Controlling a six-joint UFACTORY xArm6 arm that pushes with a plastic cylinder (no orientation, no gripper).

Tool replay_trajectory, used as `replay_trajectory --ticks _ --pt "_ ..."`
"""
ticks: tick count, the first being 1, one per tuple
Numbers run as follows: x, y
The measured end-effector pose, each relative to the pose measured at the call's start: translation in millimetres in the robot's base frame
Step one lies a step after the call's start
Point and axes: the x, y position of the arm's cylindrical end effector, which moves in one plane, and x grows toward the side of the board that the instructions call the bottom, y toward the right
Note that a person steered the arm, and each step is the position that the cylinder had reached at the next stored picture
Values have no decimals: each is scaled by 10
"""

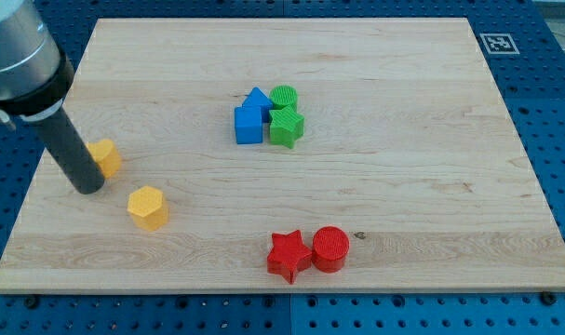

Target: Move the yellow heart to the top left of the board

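Observation:
A yellow block (106,157), the heart as far as its shape shows, lies near the board's left edge, partly hidden by my rod. My tip (87,187) rests on the board just left of and below that block, touching or nearly touching it. A yellow hexagon (148,207) lies to the lower right of my tip, a short gap away.
A blue cube (248,125), a blue triangular block (257,98), a green cylinder (285,96) and a green star (286,127) cluster at the board's upper middle. A red star (288,255) and a red cylinder (330,248) sit near the bottom edge. The wooden board (403,186) lies on a blue pegboard.

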Motion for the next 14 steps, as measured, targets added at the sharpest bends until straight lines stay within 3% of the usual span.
replay_trajectory --ticks 6,8,14 --pt "-6 -209" --pt "17 24" --pt "-811 92"
